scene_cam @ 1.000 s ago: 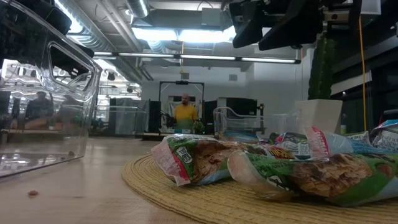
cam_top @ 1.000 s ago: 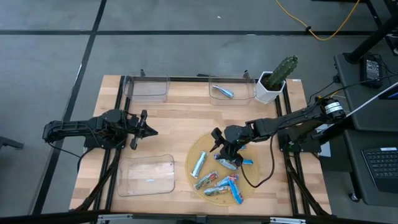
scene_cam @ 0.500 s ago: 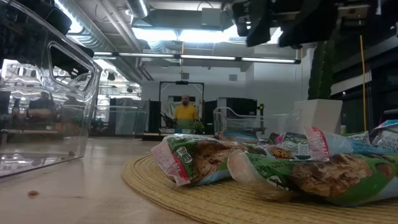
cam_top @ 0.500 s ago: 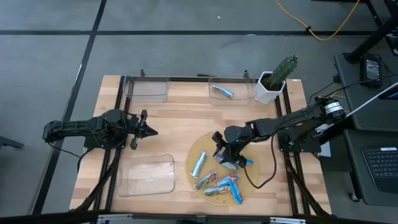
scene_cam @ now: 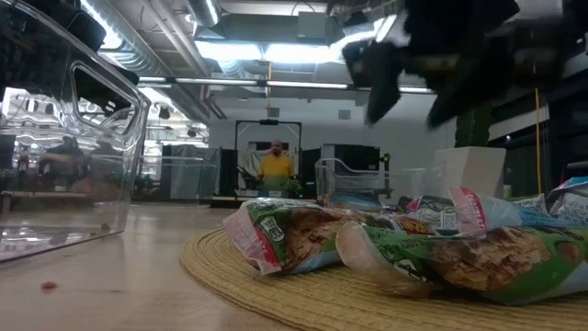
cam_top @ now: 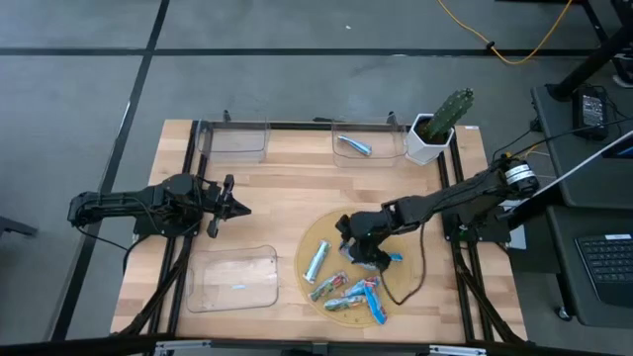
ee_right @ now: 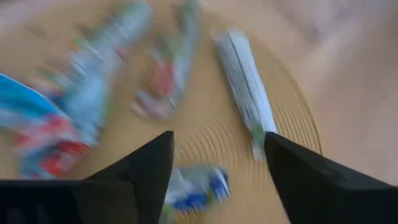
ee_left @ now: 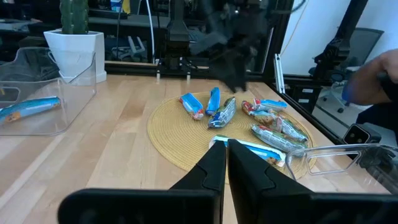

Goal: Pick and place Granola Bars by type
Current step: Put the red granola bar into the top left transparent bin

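Note:
Several foil granola bars lie on a round woven mat (cam_top: pixel 315 237): a silver bar (cam_top: pixel 316 261), blue bars (cam_top: pixel 384 257) and multicoloured bars (cam_top: pixel 328 290). One more blue bar (cam_top: pixel 353 146) lies in the far right clear tray (cam_top: pixel 368 158). My right gripper (cam_top: pixel 346 235) hovers open over the mat. In its wrist view the right gripper (ee_right: pixel 217 140) stands above a blue-and-white bar (ee_right: pixel 193 185), with the silver bar (ee_right: pixel 245 93) beyond. The low view shows it blurred (scene_cam: pixel 423 78), clear above the bars. My left gripper (cam_top: pixel 237 208) waits shut at the table's left.
A clear tray (cam_top: pixel 234 279) sits near the left of the mat, and another (cam_top: pixel 234 141) stands at the far edge. A potted cactus (cam_top: pixel 440 124) occupies the far right corner. A person (scene_cam: pixel 273 165) stands in the room beyond the table.
My right gripper has come down over the mat toward the bars, shifting a little toward the near edge, and is blurred with motion. The bars lie as before.

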### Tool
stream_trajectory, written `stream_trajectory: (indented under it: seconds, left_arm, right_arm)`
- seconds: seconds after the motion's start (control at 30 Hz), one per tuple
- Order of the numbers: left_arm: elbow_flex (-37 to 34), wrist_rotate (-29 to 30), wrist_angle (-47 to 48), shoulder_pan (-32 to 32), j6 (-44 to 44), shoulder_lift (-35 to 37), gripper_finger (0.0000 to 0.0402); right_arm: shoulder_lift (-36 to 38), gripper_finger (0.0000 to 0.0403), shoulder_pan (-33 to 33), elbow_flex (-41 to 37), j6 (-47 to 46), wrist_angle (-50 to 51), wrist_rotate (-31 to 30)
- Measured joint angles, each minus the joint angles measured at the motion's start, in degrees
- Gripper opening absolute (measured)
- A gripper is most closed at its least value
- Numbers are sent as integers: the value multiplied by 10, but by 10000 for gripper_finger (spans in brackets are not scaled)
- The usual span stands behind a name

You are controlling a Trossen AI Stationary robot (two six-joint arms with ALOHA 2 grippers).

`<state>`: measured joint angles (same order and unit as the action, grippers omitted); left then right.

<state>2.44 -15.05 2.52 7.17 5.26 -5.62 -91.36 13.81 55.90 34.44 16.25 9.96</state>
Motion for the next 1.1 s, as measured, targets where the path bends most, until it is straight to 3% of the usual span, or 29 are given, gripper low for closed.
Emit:
stream_trajectory:
  seconds: [0.17,0.33,0.7,0.9,1.1]
  left_arm:
    - [0,0,0,0,0,0,8]
    - [0,0,0,0,0,0,12]
    - [0,0,0,0,0,0,8]
    - [0,0,0,0,0,0,8]
    - [0,0,0,0,0,0,12]
  right_arm:
    - [-27,285,-4,0,-38,61,-126]
    - [-41,289,-24,0,-90,111,-133]
    - [-74,285,-62,0,-160,116,-134]
    - [-79,256,-71,0,-162,115,-134]
    - [-79,182,-71,0,-163,114,-134]
